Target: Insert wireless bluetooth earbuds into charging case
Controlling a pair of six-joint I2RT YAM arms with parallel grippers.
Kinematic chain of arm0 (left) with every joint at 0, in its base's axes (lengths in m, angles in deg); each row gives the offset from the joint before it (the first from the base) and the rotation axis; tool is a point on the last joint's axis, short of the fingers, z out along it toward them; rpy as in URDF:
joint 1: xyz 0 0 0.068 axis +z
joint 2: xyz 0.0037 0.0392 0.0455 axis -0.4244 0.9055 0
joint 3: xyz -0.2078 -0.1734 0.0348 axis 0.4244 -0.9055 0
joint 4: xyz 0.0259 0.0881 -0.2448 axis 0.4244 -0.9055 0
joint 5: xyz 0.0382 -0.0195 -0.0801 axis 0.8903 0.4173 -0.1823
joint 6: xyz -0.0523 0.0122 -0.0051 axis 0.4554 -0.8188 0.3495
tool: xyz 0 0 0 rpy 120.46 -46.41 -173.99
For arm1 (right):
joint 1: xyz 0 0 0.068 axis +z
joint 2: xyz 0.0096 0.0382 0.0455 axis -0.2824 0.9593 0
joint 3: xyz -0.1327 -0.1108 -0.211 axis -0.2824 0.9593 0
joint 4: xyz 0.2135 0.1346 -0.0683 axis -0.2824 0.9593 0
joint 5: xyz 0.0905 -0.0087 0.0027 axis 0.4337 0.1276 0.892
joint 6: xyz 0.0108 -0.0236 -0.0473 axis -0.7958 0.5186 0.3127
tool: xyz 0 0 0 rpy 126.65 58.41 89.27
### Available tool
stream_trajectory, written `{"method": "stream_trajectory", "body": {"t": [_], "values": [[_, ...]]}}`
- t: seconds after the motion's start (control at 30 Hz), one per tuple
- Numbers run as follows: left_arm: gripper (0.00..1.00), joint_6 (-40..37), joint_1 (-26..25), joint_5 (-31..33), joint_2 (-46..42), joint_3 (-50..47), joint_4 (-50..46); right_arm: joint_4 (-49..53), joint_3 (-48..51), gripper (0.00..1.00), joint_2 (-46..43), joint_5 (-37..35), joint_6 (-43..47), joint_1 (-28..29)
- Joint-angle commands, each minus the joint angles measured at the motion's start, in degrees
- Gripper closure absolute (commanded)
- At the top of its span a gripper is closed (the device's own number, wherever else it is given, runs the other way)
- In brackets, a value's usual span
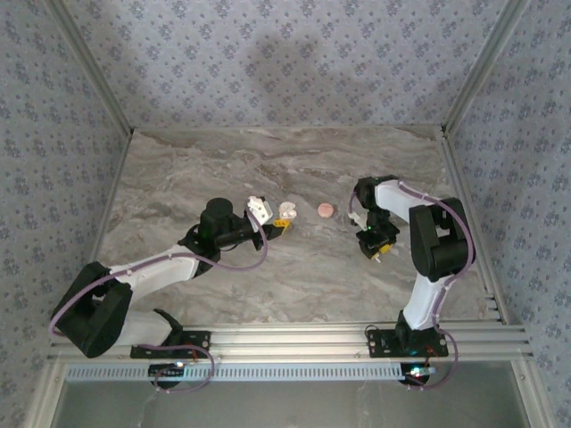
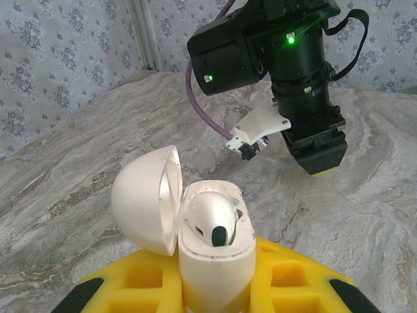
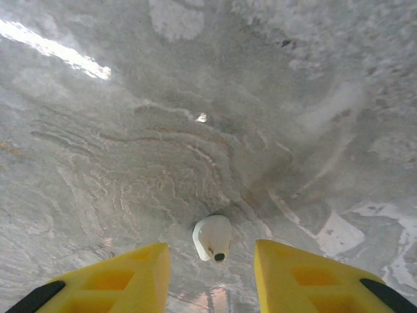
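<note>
At left gripper (image 2: 215,287): pinching charging case (image 2: 215,261) between yellow fingers (image 2: 293,280). Lid (image 2: 146,199) swung open to the left, with seated earbud (image 2: 212,218) in its slot above the fingertips. At right gripper (image 3: 210,257): spread apart, gripping nothing, with loose earbud (image 3: 212,235) lying on marble table (image 3: 195,130) in the gap between fingertips, clear of both.
</note>
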Motion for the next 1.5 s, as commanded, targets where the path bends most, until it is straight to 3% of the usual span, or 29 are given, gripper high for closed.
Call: {"method": "stream_trajectory", "body": {"t": [0.0,0.47,0.8,0.93,1.23,1.47], "values": [[0.83,-0.38,0.20,-0.24,-0.52,0.53,-0.10,1.09,0.22,0.61,1.62,0.21,-1.24,-0.44],[0.83,-0.03,0.18,-0.31,0.01,0.90,-0.29,-2.44,1.41,0.75,0.85,-0.61,-2.66,-0.71],[0.83,1.96,0.19,-0.16,1.27,0.74,2.37,-5.02,2.66,0.77,-6.81,2.29,-5.51,-1.56],[0.84,5.05,0.12,-0.51,3.48,0.62,7.51,-11.22,2.86,0.78,-13.87,7.69,-8.66,-1.67],[0.84,9.91,0.05,-1.71,10.57,3.49,19.08,-38.78,7.07,0.76,-28.70,29.59,-22.96,1.14],[0.84,10.98,0.09,-3.96,13.32,6.45,22.32,-53.75,7.92,0.76,-33.56,35.60,-28.82,5.99]]}}
